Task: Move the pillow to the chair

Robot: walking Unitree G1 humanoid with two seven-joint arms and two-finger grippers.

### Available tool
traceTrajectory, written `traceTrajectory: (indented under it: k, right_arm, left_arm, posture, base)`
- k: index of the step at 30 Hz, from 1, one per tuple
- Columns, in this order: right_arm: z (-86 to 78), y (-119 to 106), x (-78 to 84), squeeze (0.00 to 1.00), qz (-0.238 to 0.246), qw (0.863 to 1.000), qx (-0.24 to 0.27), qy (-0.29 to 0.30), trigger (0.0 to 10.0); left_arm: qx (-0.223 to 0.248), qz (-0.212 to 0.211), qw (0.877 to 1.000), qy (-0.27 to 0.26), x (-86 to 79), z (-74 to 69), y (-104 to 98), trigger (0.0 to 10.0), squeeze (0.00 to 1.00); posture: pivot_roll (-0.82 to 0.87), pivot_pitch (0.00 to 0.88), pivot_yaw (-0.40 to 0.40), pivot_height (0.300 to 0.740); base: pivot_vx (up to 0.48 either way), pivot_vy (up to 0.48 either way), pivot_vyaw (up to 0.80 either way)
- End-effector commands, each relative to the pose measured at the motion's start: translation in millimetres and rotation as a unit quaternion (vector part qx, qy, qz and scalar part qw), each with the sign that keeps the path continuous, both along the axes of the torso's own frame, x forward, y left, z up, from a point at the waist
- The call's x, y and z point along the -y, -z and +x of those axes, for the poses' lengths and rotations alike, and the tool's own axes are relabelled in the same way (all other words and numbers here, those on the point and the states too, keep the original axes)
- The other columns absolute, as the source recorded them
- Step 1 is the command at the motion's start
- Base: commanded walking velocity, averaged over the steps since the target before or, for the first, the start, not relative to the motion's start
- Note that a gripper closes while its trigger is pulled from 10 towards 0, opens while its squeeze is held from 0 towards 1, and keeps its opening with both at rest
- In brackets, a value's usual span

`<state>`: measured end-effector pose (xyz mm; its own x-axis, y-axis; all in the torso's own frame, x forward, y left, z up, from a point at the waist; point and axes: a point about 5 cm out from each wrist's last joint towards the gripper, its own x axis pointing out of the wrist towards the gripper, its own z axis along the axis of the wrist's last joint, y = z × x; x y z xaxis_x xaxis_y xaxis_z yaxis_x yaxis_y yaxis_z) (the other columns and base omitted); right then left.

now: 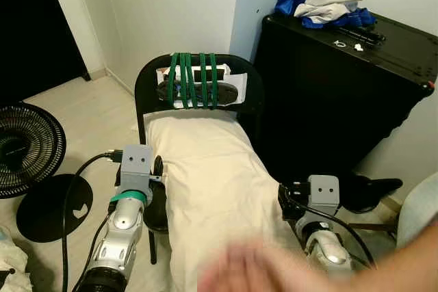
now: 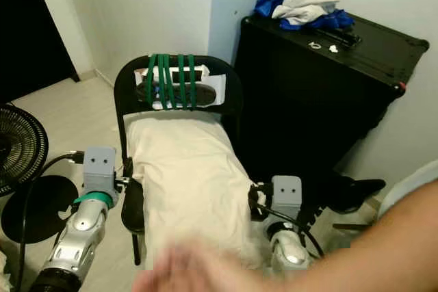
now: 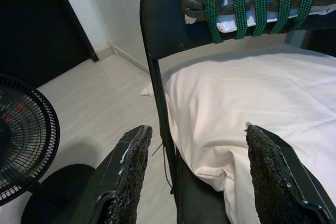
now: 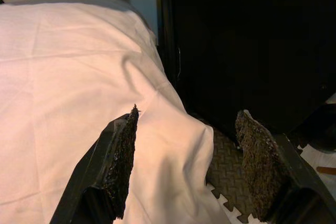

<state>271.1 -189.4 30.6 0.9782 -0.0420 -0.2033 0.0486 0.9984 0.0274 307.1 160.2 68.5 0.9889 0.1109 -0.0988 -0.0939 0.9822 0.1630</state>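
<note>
head stereo pair: aimed forward and down, mid-range, sharing chair (image 1: 146, 94) and pillow (image 1: 205, 176). wrist cameras: close, sighted along each tool's fingers at opposite pillow edges.

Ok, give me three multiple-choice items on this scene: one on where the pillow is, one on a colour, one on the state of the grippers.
1. Where does the pillow lie?
A. On the floor by the fan
B. On the seat of the black chair, up against its backrest
C. On top of the black cabinet

2. What colour are the cords wrapped round the chair's backrest?
A. Green
B. Red
C. Yellow

3. How do the left gripper and right gripper stand?
A. Both shut on the pillow
B. Left shut, right open
C. Both open, one at each side of the pillow

Answers:
1 B, the white pillow covers the seat and reaches the backrest.
2 A, the head views show green cords over the backrest opening.
3 C, each wrist view shows two spread fingers with a clear gap between them.
</note>
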Motion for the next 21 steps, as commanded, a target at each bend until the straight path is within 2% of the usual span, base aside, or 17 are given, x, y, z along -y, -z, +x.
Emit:
traceTrajectory:
  k: [1, 21]
  right_arm:
    - [-4.8, 6.2, 3.3, 0.0, 0.001, 1.0, -0.016, 0.005, 10.0]
    - [-3.6, 6.1, 5.4, 0.0, 0.0, 1.0, -0.02, 0.006, 10.0]
  left_arm:
    - [-0.009, 0.001, 1.0, -0.001, -0.3, -1.6, 3.2, 10.0, 0.0]
    - [-0.009, -0.004, 1.0, -0.004, 1.6, 0.4, 1.9, 10.0, 0.0]
  posture:
    - [0.06, 0.0, 0.048, 0.74]
    - [0.06, 0.0, 0.051, 0.74]
  base:
    - [0.0, 0.0, 0.0]
    - [0.0, 0.0, 0.0]
